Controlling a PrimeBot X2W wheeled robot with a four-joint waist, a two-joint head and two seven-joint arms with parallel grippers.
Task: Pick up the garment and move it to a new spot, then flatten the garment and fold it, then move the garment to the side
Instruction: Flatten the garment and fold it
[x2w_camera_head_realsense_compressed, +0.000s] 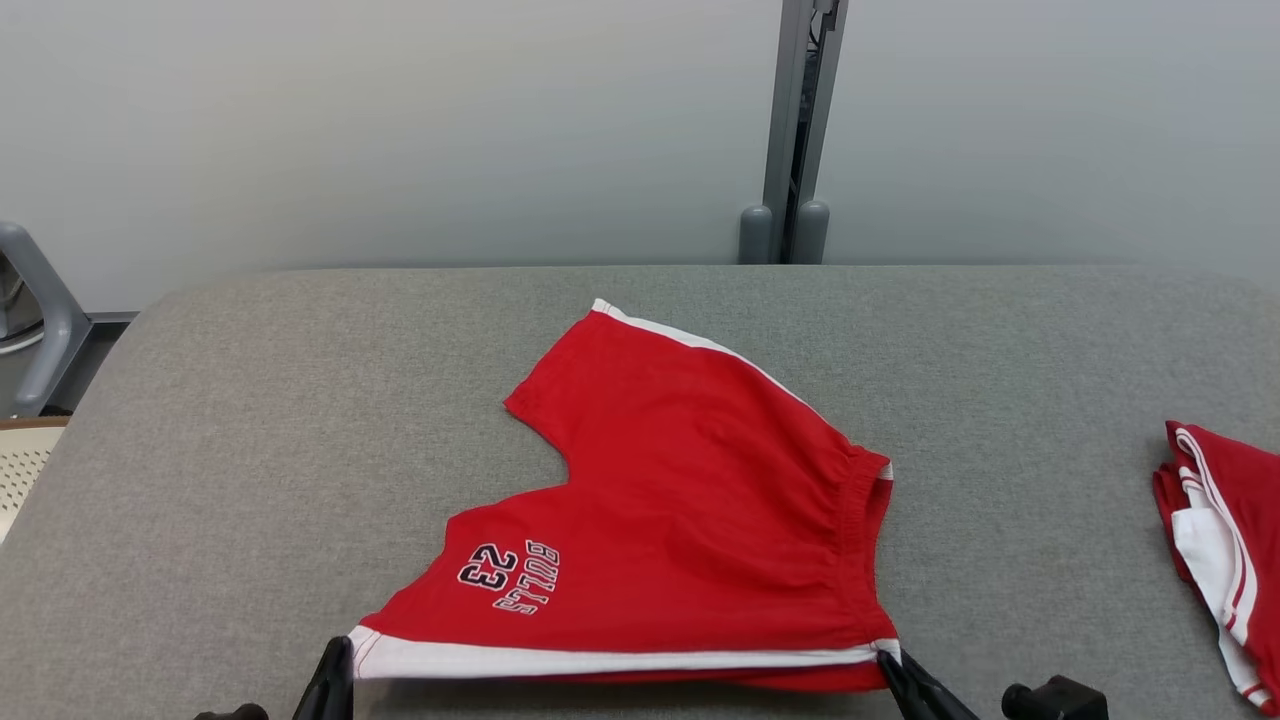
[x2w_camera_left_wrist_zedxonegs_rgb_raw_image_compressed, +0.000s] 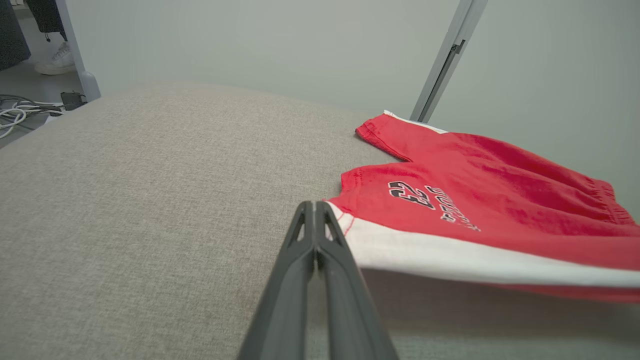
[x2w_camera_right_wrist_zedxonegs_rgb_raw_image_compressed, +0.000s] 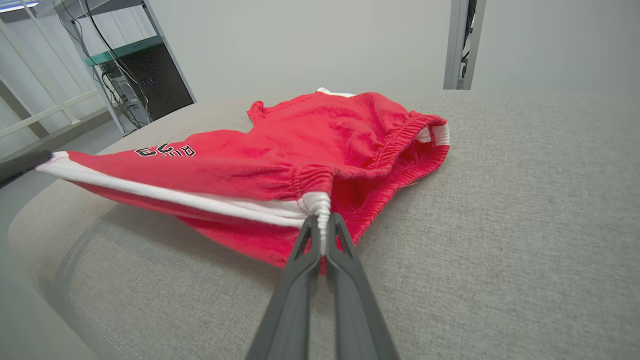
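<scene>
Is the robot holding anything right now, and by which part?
Yes, the red shorts. The left gripper pinches the leg-hem corner of the white side stripe; the right gripper pinches the same stripe at the waistband.

The left gripper (x2w_camera_left_wrist_zedxonegs_rgb_raw_image_compressed: 314, 206) and right gripper (x2w_camera_right_wrist_zedxonegs_rgb_raw_image_compressed: 322, 220) have long dark-grey fingers (x2w_camera_left_wrist_zedxonegs_rgb_raw_image_compressed: 287, 280), tapering, with triangular cut-outs near the tips

A grey fabric-covered table (x2w_camera_head_realsense_compressed: 250, 450) spans the foreground. A red-and-white cloth (x2w_camera_head_realsense_compressed: 1225, 540) lies bunched at its right edge. Behind the table stands a pale wall (x2w_camera_head_realsense_compressed: 400, 130), with a grey metal upright (x2w_camera_head_realsense_compressed: 795, 130) fixed against it. At the left, a grey curved armrest (x2w_camera_head_realsense_compressed: 40, 310) rises above a beige perforated seat (x2w_camera_head_realsense_compressed: 25, 460). White cables (x2w_camera_left_wrist_zedxonegs_rgb_raw_image_compressed: 15, 115) lie on the floor near a white shoe (x2w_camera_left_wrist_zedxonegs_rgb_raw_image_compressed: 55, 60). A dark cabinet (x2w_camera_right_wrist_zedxonegs_rgb_raw_image_compressed: 145, 75) stands under a shelf.
</scene>
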